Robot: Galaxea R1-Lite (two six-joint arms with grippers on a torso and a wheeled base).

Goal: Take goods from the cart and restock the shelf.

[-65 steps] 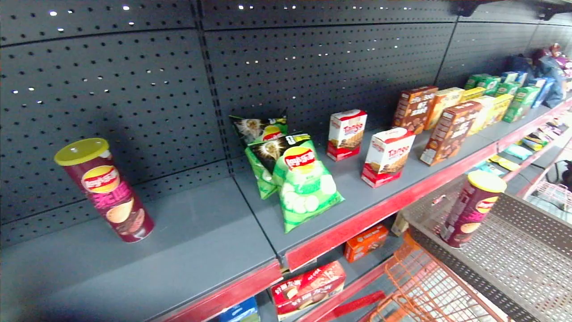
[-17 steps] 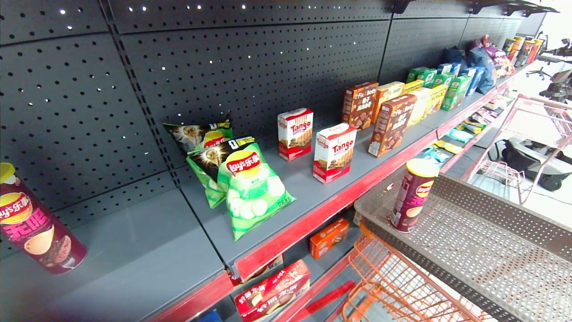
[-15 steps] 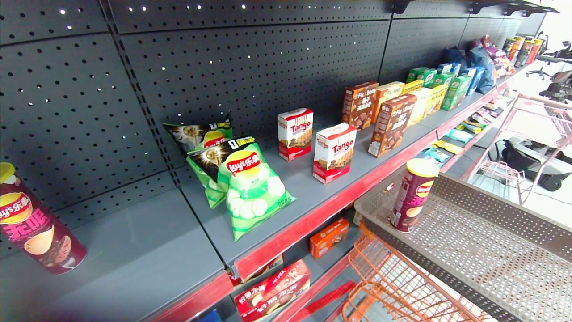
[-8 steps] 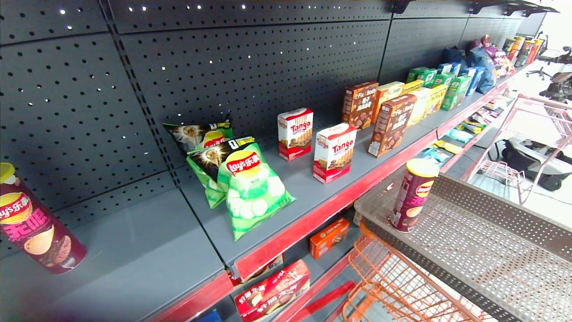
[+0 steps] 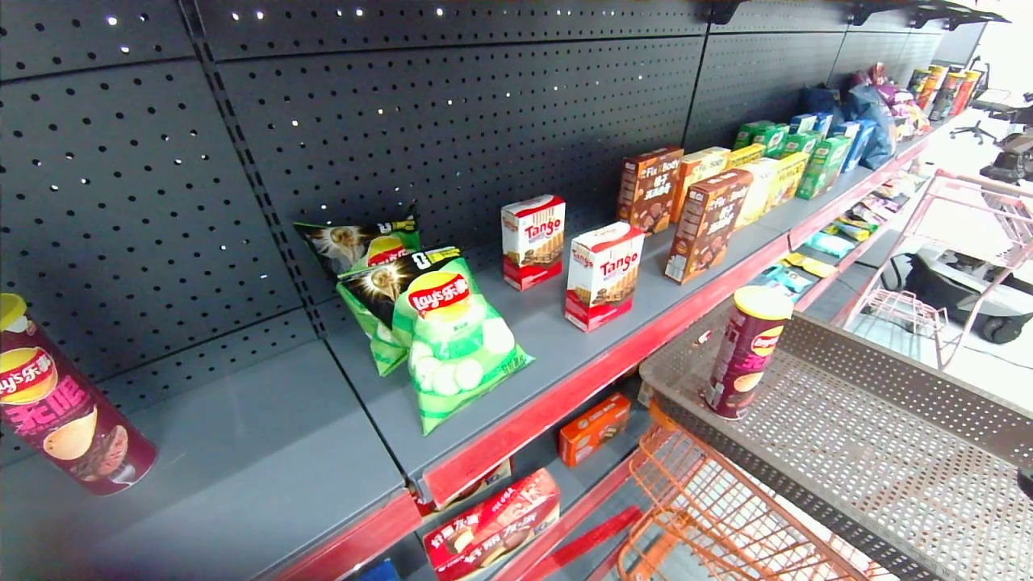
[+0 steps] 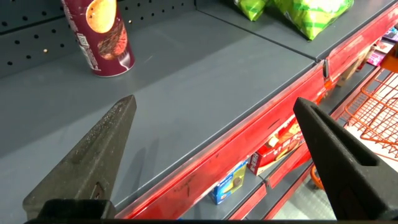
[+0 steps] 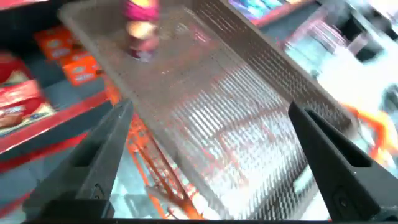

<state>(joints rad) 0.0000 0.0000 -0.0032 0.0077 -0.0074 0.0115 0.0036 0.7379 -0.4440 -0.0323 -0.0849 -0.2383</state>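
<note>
Chip cans: two, both maroon with a yellow lid, a round red-yellow logo, a chip picture and pink characters. Cart can [image 5: 746,351] stands upright on the cart's perforated tray [image 5: 888,420], near the corner closest to the shelf [image 5: 266,452]. Shelf can [image 5: 60,403] stands upright at the shelf's far left, close to the pegboard [image 5: 484,121].

Chip bags [image 5: 452,339]: two, green, overlapping, same round logo, lying right of the shelf can. Red-white boxes [image 5: 601,274]: two, upright, red lettering on the front. Brown boxes [image 5: 708,224]: two. Yellow and green boxes stand farther along, too small to count. Lower shelf: two orange boxes [image 5: 593,428], two red packs [image 5: 492,524].

Left gripper [image 6: 214,102]: fingers spread wide, nothing between them, above the shelf's front edge, shelf can well beyond it. Right gripper [image 7: 211,106]: fingers spread wide, holding nothing, over the tray, cart can farther off and apart from it.
</note>
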